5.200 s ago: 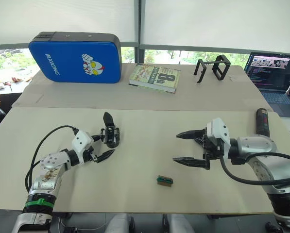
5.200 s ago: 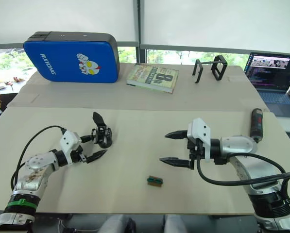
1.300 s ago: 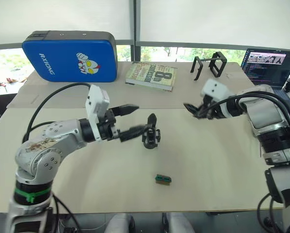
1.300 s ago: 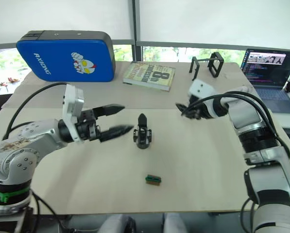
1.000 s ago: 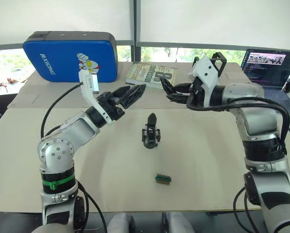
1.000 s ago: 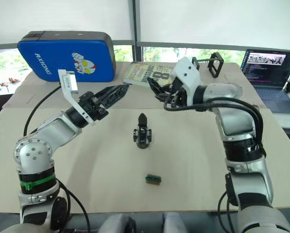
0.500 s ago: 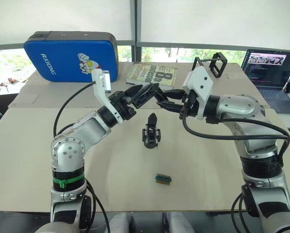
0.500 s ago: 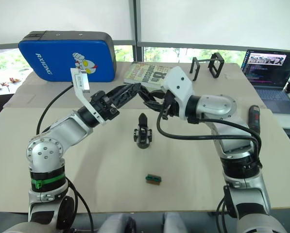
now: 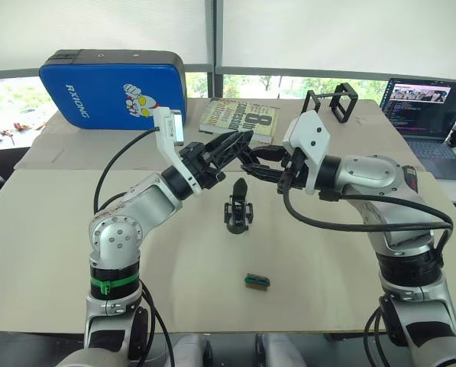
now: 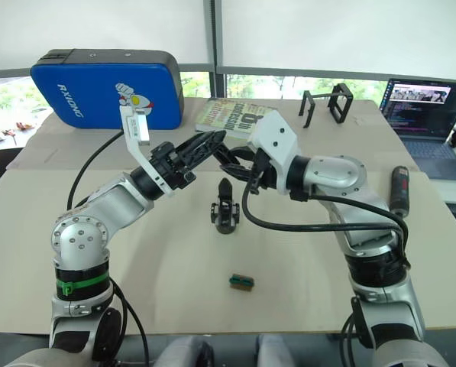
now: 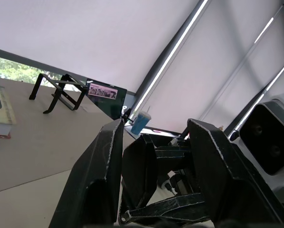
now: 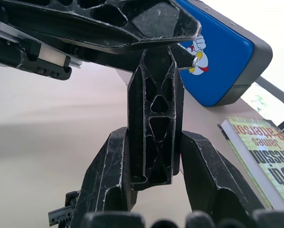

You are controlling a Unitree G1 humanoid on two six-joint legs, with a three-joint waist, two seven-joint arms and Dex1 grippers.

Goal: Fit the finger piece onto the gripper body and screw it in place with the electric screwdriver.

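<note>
Nearest the camera, well in front of the gripper body (image 9: 238,210), a small green-and-brown block (image 9: 257,282) lay on the bench (image 9: 98,306). Beyond it the gripper body stood upright near the middle of the bench, one pointed finger up, with nothing touching it. Above and just behind the gripper body the two end effectors met in the air. The right end effector (image 12: 156,142) was clamped on the finger piece (image 12: 155,109), gripped by its lower end. The left end effector (image 9: 235,144) had its fingers apart to either side of that piece; whether they touched it could not be told. Well to the right of the gripper body the electric screwdriver (image 10: 398,191) lay on the bench, unheld. Far behind the gripper body were a book (image 9: 239,119), a blue case (image 9: 113,88), a black wire stand (image 9: 331,105) and a laptop (image 9: 426,115). By my judgement the task was early: the piece was lifted but not fitted, and seating it, fetching the screwdriver and driving the screw all remained
</note>
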